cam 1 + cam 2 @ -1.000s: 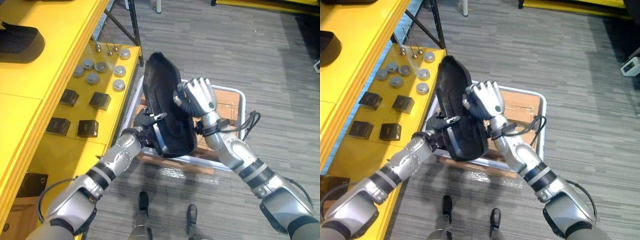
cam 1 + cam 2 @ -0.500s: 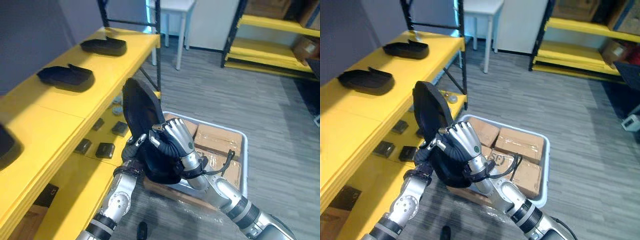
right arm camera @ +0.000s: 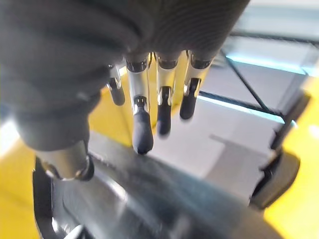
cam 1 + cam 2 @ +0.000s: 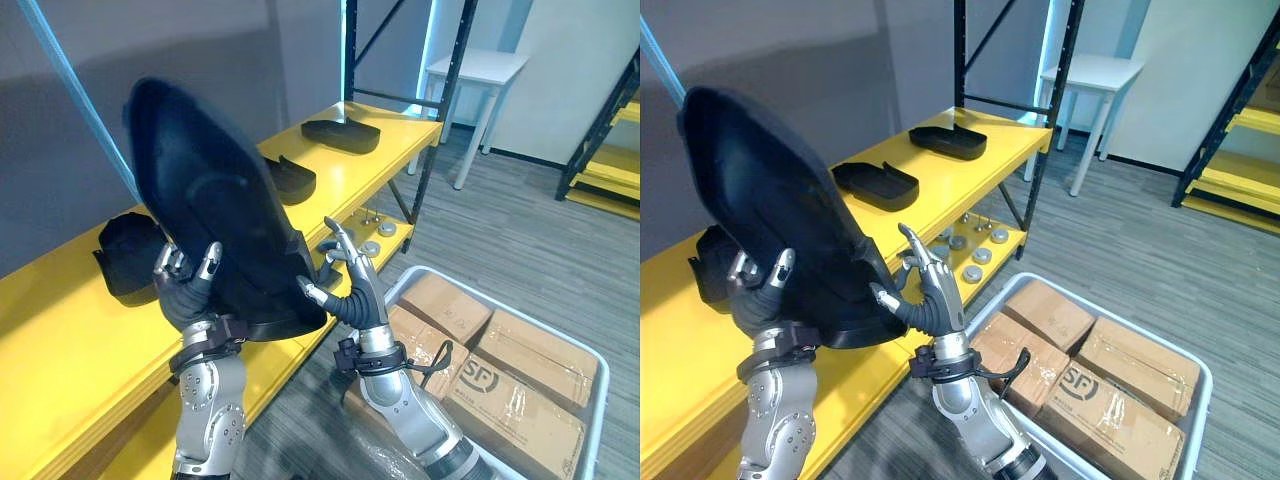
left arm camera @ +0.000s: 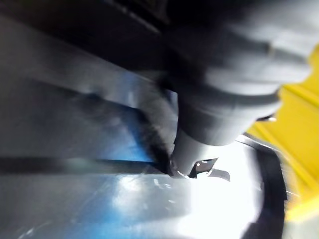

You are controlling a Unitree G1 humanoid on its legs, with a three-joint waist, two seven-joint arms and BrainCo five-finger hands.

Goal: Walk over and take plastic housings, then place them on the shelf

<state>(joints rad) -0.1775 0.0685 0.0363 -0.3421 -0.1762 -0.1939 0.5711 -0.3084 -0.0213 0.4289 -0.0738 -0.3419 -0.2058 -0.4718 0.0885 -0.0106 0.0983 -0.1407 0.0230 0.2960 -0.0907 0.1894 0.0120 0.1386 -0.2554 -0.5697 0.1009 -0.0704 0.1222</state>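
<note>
A large black plastic housing (image 4: 215, 220) is held up on edge above the yellow shelf (image 4: 60, 340). My left hand (image 4: 185, 295) grips its lower rim from beneath, fingers curled over the edge. My right hand (image 4: 352, 290) stands just beside the housing's lower right corner with its fingers (image 3: 142, 124) straight and spread; only the thumb is near the rim. In the right wrist view the housing's dark shell (image 3: 164, 199) lies right below those fingers. Three more black housings (image 4: 341, 130) (image 4: 288, 178) (image 4: 122, 258) rest on the shelf top.
A white bin (image 4: 600, 400) with several taped cardboard boxes (image 4: 525, 385) sits on the floor at the right. Small round metal parts (image 4: 375, 230) lie on the lower shelf level. A black upright post (image 4: 430, 150) and a white table (image 4: 480, 75) stand behind.
The camera has swung up toward the shelf. My left hand has lifted the housing higher over the shelf. My right hand has let go of it and straightened its fingers.
</note>
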